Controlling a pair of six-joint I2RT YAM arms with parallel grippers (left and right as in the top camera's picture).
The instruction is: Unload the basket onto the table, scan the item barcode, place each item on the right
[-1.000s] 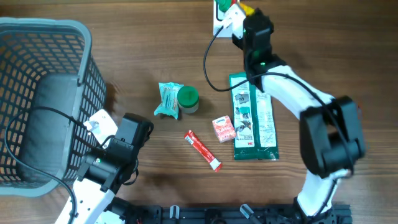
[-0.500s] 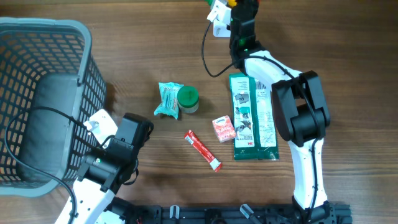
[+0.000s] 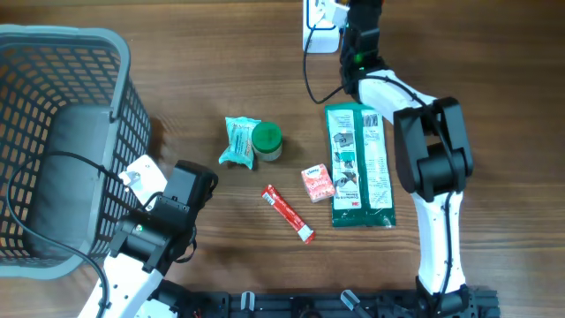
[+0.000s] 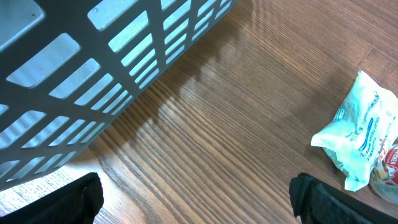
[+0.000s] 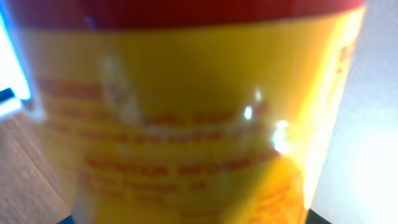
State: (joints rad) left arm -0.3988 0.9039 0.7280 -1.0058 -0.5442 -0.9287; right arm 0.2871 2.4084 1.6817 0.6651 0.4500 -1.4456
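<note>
While the right hand pinches the yellow, red-capped container at the counter's far edge, beside a white corded device we take for the scanner, we advise turning the container slowly until its barcode faces that device. We cannot read its blurred print. The left hand rests spread beside the basket.

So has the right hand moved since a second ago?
Yes. The right hand, holding the yellow container, has shifted up the overhead view, away from the long green packet, toward the top edge.
</note>
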